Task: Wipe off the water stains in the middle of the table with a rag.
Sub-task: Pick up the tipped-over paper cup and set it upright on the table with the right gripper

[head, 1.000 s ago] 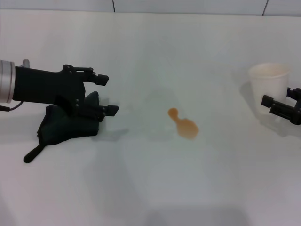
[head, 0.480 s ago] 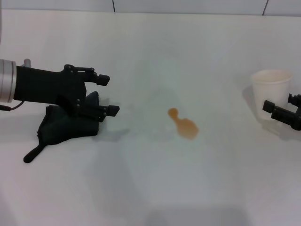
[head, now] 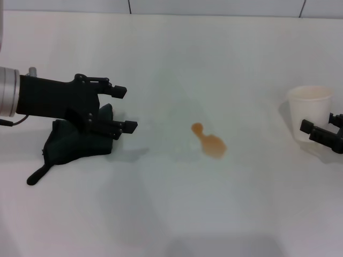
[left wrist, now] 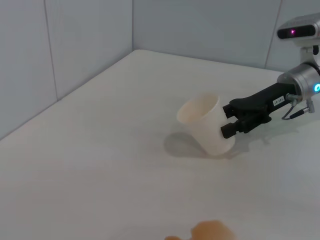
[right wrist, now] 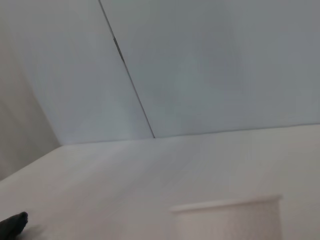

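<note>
The rag lies crumpled at the counter's left side, soft and light; its thick middle fold seems the best place to grip. The left gripper hovers over it, fingers open. The water stain sits well apart, mid-counter. The right gripper is holding a paper cup.

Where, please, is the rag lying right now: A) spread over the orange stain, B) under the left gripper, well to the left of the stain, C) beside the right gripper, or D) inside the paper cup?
B: in the head view the rag lies under the open left gripper, apart from the stain, which is uncovered mid-table.
</note>
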Tool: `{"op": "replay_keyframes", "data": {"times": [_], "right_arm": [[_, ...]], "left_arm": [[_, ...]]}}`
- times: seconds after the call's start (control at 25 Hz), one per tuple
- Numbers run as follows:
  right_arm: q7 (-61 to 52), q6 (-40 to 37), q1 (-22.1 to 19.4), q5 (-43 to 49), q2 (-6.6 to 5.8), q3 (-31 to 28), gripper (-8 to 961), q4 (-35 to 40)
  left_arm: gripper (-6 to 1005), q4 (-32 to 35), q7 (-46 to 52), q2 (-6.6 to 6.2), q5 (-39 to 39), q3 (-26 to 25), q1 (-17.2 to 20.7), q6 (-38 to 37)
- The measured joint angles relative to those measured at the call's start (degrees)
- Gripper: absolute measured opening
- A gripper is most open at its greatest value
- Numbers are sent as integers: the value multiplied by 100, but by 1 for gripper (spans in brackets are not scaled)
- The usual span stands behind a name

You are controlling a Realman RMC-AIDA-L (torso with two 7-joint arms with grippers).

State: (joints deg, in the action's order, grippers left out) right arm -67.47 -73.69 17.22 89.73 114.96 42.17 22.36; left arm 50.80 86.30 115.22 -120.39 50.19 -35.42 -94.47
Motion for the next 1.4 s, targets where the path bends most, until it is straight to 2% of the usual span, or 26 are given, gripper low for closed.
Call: {"op": "replay_keyframes", "data": {"times": [0.72, 0.92, 1.4], "right_arm": [[27, -93, -82, 0, -3, 2, 788, -164], [29, -134, -151, 4, -1, 1, 850, -170], [95, -365, -265, 51, -9, 40, 853, -171]], "left_arm": [[865, 1, 20, 0, -5, 0, 0, -23], [864, 33, 52, 0, -4, 0, 0, -49], [862, 38, 87, 0, -6, 0, -9, -93]]}}
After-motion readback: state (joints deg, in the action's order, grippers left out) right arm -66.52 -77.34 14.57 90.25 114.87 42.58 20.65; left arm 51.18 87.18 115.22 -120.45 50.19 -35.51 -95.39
